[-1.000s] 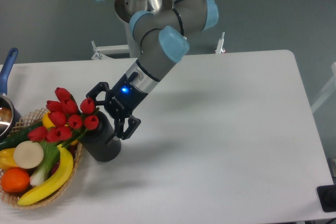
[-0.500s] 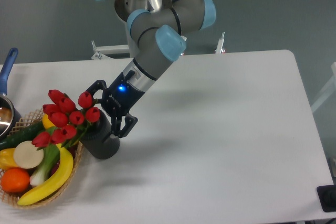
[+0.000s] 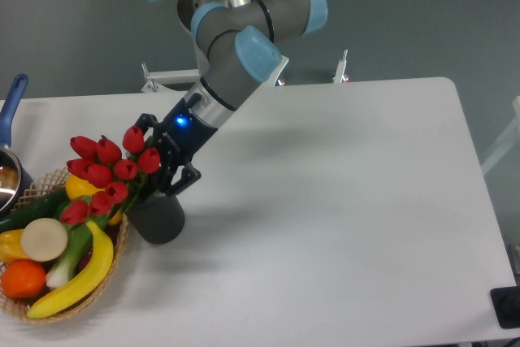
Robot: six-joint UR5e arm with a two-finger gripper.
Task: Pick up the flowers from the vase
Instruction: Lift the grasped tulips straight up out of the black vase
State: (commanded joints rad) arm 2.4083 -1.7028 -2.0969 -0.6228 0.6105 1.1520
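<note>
A wicker basket point(image 3: 114, 270) holding a banana point(image 3: 77, 278), an orange point(image 3: 22, 279) and green vegetables is pressed against the left side of the black vase point(image 3: 158, 217), and a pot's blue handle point(image 3: 11, 103) is seen at the far left. Compared with a second ago, the red tulips point(image 3: 106, 172) have been shifted slightly, their stems still in the vase's mouth. The gripper point(image 3: 162, 164) is closed on the bunch just above the rim.

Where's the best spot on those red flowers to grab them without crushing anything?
Grip the flowers by the green stems just above the vase mouth, coming from the right as the gripper does. The buds lean left over the basket, leaving that side free.
</note>
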